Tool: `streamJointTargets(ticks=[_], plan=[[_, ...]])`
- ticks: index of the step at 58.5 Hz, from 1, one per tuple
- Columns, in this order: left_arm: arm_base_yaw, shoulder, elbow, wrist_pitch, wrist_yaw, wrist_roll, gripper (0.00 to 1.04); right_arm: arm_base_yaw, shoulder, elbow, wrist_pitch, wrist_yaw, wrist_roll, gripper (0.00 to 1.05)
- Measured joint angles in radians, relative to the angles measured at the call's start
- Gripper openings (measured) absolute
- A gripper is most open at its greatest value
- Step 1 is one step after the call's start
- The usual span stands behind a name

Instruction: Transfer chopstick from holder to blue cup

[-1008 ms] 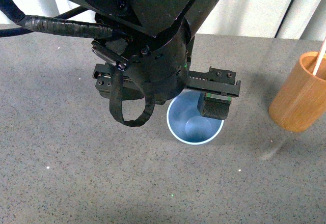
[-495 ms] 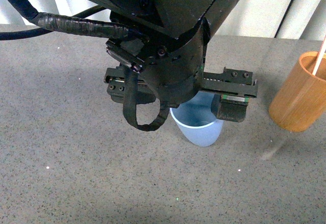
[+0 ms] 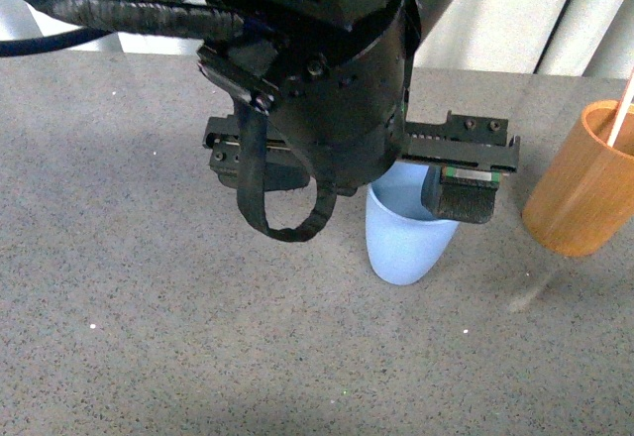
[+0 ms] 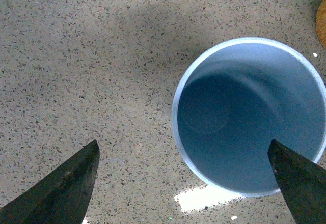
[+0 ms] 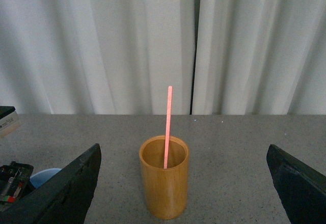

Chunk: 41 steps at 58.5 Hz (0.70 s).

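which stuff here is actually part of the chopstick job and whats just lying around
Part of the job:
chopstick, standing in the holder
holder
blue cup, below the open left tool
right tool, open, facing the holder

Just there:
speckled grey table
white curtains behind it

Front view tilts down on the counter [image 3: 119, 337], left arm [image 3: 337, 89] close ahead. Left wrist view stares straight down into the blue cup [image 4: 244, 117], near. Right wrist view faces the holder [image 5: 164, 193] level; front shares both.
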Motion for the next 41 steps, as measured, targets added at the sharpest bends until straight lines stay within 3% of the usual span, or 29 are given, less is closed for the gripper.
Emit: streamJointTargets(ticks=[17,21,32,36,41], plan=[[0.126,-0.183,-0.071,0.000,0.008,0.108,0.98,0.000,0.000,0.000,0.000,0.000,0.000,0.95],[0.207,-0.308,-0.171,0.068,0.018,0.159,0.98,0.000,0.000,0.000,0.000,0.000,0.000,0.95],[0.486,-0.709,-0.557,0.463,-0.010,0.272,0.98,0.000,0.000,0.000,0.000,0.000,0.000,0.95],[0.604,-0.869,-0.710,0.597,0.030,0.310,0.98,0.000,0.000,0.000,0.000,0.000,0.000,0.95],[0.685,-0.992,-0.817,0.620,0.050,0.328,0.98,0.000,0.000,0.000,0.000,0.000,0.000,0.95]])
